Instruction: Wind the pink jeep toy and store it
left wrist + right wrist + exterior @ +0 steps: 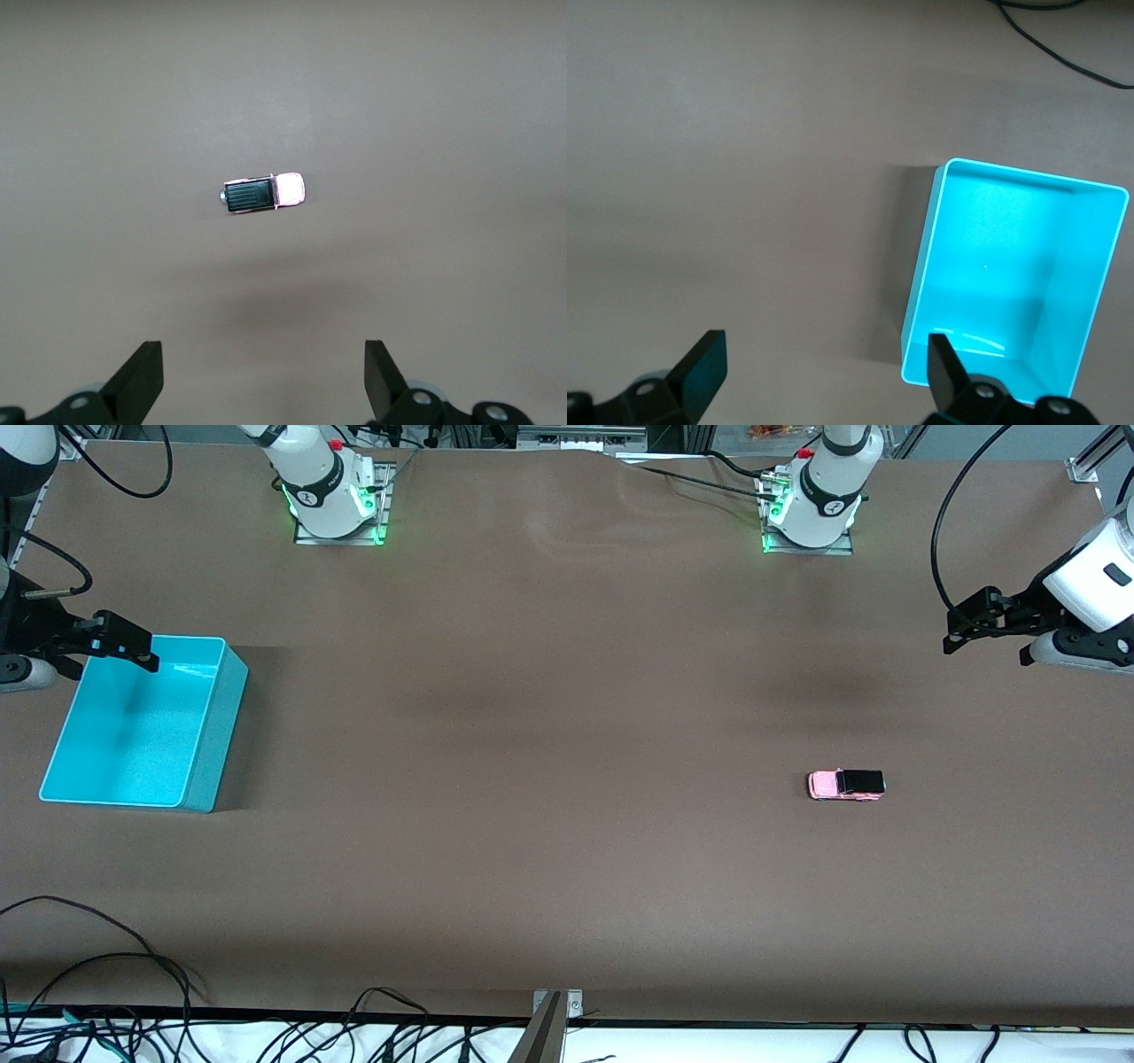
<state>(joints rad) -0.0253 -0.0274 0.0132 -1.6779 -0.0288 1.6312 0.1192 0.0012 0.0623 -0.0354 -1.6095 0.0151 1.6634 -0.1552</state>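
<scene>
No readable text, labels, brands or numbers anywhere in view.

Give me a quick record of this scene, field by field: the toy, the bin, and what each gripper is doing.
toy: pink jeep toy upright on its wheels on the brown table, toward the left arm's end
bin: turquoise bin at the right arm's end, nothing visible inside
left gripper: open, holding nothing, up in the air over bare table near the jeep
right gripper: open, holding nothing, above the bin's edge
task state: jeep not yet picked up, far from the bin
</scene>
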